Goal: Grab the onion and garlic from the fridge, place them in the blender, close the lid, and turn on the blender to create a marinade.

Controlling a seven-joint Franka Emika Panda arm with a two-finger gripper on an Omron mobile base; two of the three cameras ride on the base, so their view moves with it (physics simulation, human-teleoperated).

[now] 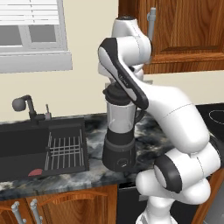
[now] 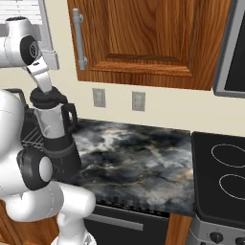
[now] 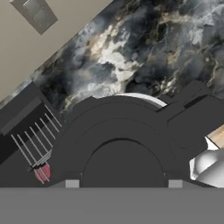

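Observation:
The blender [image 1: 119, 131] stands on the dark marble counter [image 2: 139, 158], its clear jar [image 2: 53, 122] on a black base [image 1: 118, 155]. The black domed lid [image 3: 122, 131] is at the jar's top, off-centre and not yet seated. My gripper [image 3: 123, 183] holds the lid, with one fingertip on each side of the raised middle [image 3: 122, 166]. I cannot tell what is inside the jar. The onion, the garlic and the fridge are out of view.
A black sink [image 1: 26, 144] with a wire rack [image 1: 65, 151] and a flat reddish disc [image 1: 36, 172] lies left of the blender, a faucet [image 1: 26, 105] behind it. A stove [image 2: 222, 167] is at the right. Wooden cabinets [image 2: 143, 38] hang overhead.

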